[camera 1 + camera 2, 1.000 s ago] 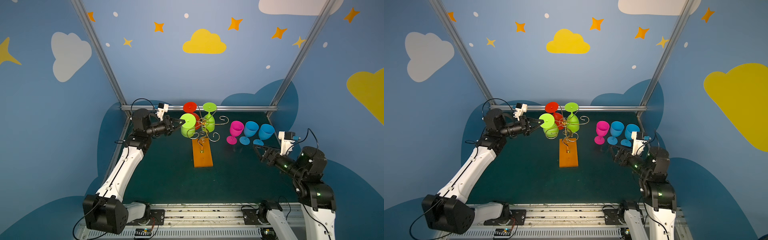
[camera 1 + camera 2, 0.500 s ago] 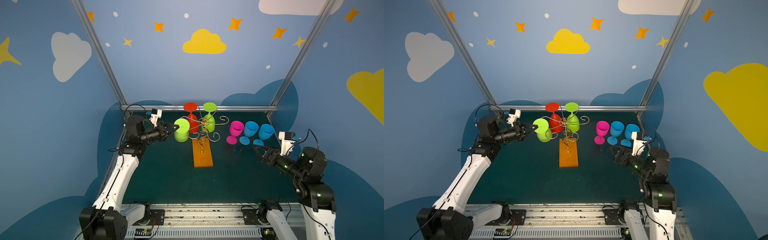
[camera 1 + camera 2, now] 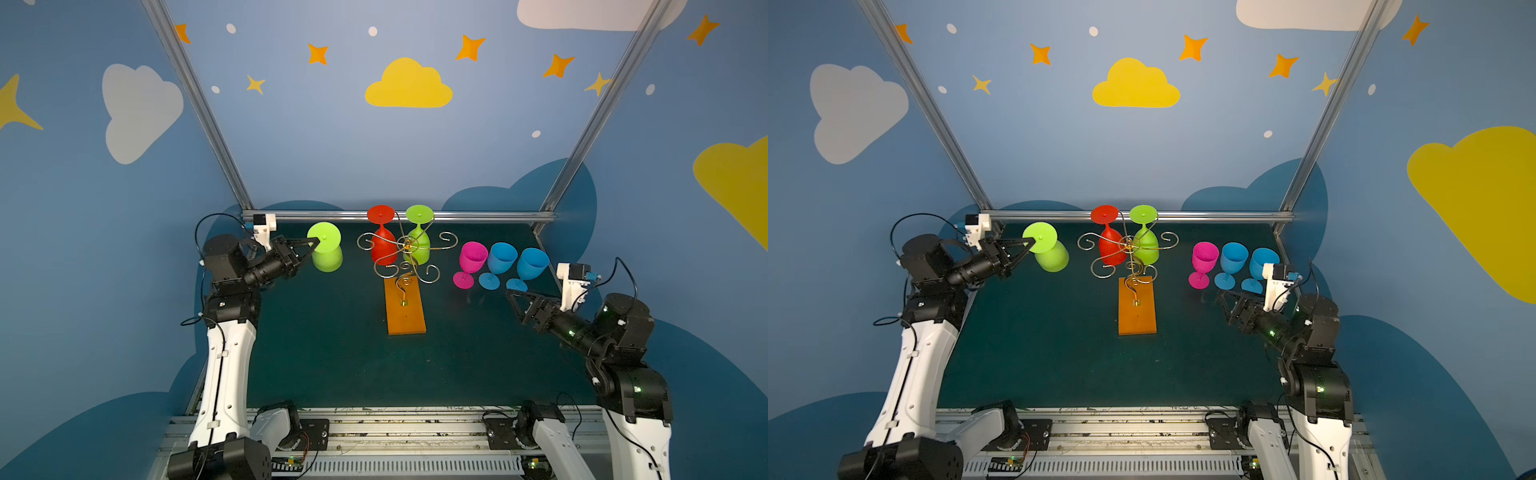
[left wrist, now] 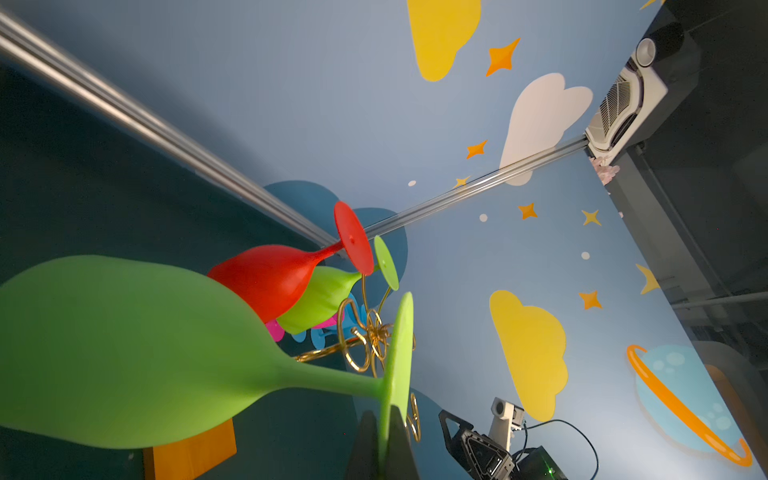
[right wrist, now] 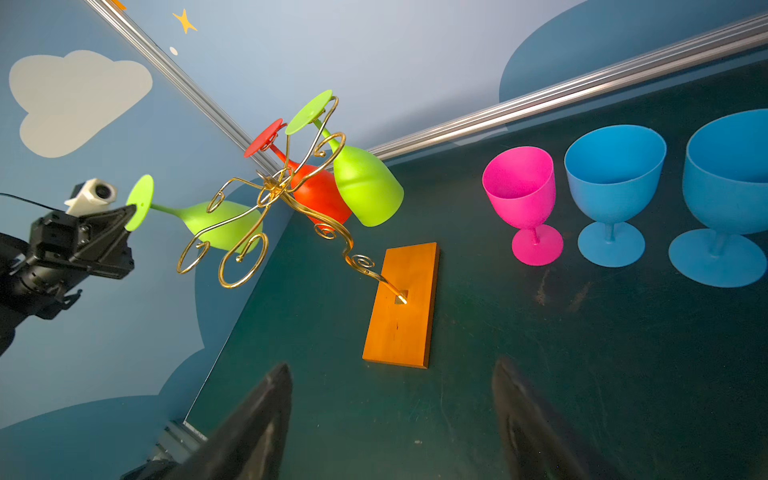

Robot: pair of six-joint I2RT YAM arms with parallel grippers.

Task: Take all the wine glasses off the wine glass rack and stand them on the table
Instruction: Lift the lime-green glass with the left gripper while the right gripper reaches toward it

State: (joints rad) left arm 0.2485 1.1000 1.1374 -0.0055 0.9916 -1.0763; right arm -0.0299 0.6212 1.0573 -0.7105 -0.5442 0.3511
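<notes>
Hanging clear of the wine glass rack (image 3: 405,309), on its left, the green wine glass (image 3: 328,261) is pinched by its foot rim in the left jaws; a red glass (image 3: 383,249) and another green glass (image 3: 419,250) hang inverted on the rack; a pink glass (image 3: 473,257), inner blue glass (image 3: 501,258) and outer blue glass (image 3: 532,262) stand upright on the bench (image 3: 332,353); the right jaws gape wide, empty, near them.

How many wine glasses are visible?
6. One green glass in the left gripper; red glass and second green glass hanging on the rack; pink glass and two blue glasses upright on the table.
</notes>
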